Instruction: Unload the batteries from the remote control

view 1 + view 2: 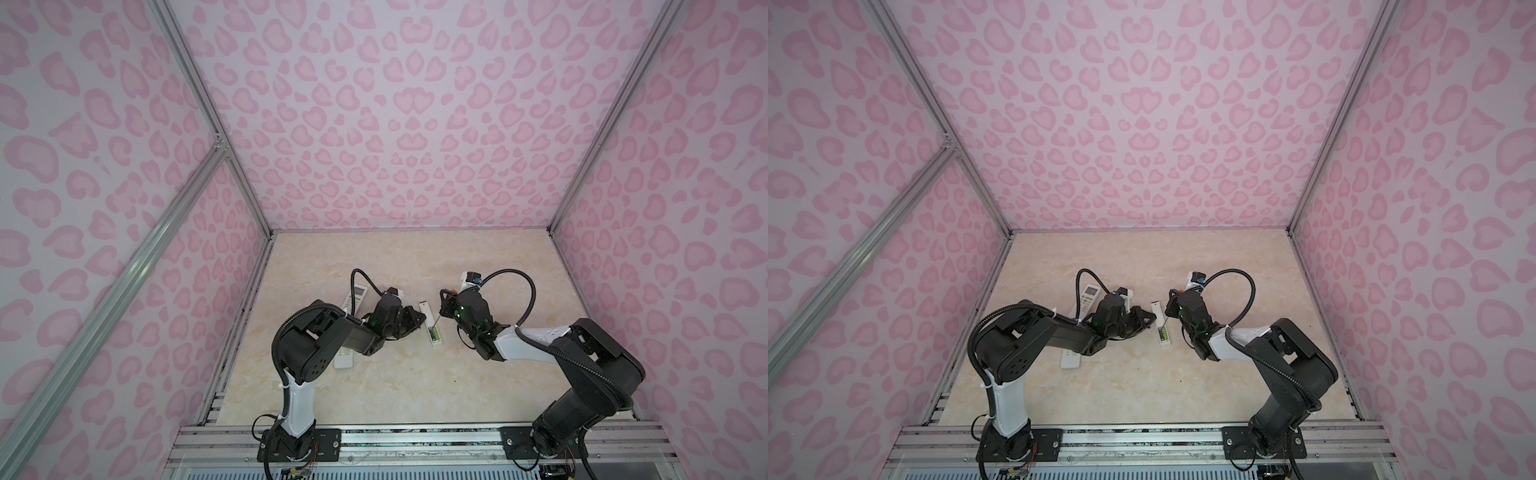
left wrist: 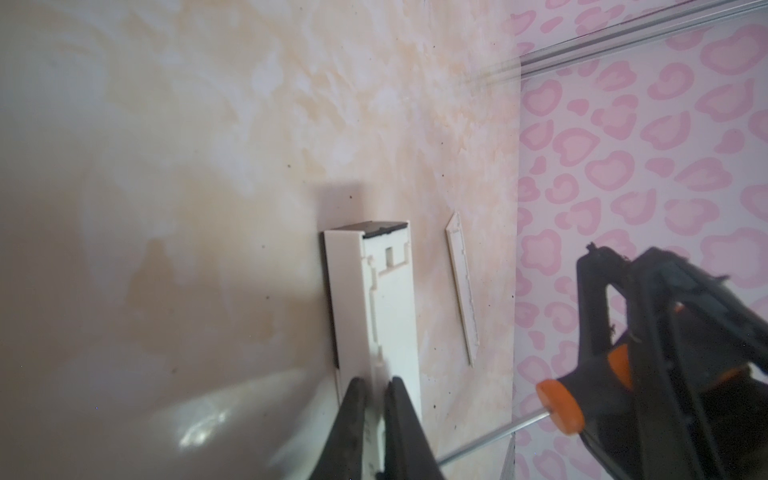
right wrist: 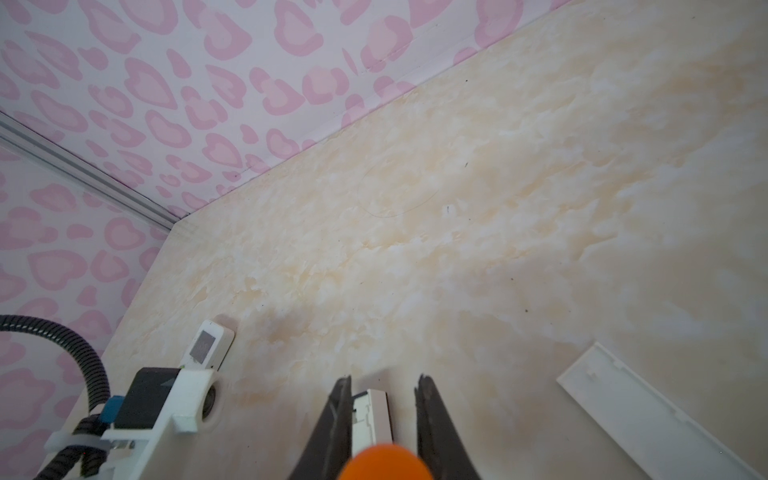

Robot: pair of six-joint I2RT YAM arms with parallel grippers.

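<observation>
The white remote control (image 1: 435,336) (image 1: 1165,336) lies mid-table with its back open, and lime green batteries (image 1: 434,333) (image 1: 1163,333) show in the compartment in both top views. My left gripper (image 2: 377,380) (image 1: 419,321) is shut on the remote control's (image 2: 365,299) side edge. The batteries are hidden in both wrist views. My right gripper (image 3: 384,380) (image 1: 444,305) is shut on the orange handle of a screwdriver (image 3: 384,461) (image 2: 561,405). Its thin shaft (image 1: 437,323) slants down toward the open compartment.
The loose white battery cover (image 1: 424,308) (image 2: 461,286) (image 3: 648,411) lies to the right of the remote. A second white remote (image 1: 353,296) (image 3: 208,345) lies at the back left, and a third one (image 1: 344,360) lies partly under my left arm. Pink patterned walls close three sides.
</observation>
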